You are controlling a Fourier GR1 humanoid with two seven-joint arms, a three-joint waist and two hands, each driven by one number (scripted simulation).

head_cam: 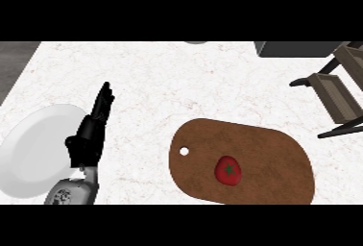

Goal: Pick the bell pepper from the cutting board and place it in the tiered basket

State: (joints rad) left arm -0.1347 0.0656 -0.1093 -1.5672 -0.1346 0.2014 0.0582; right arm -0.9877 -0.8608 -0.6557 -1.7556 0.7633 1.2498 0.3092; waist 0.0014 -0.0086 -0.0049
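A red bell pepper (228,170) with a green stem lies on the brown cutting board (269,144), slightly left of the board's middle. The tiered basket (340,86), dark-framed with grey trays, stands at the counter's right edge, beyond the board. My left hand (90,129) rests at the left with its fingers straight and pointing away, holding nothing, well apart from the pepper. My right hand does not show.
A white plate (35,149) lies at the left edge, partly under my left hand. A dark appliance (297,48) sits at the back right, and a grey rim (196,42) peeks in at the back edge.
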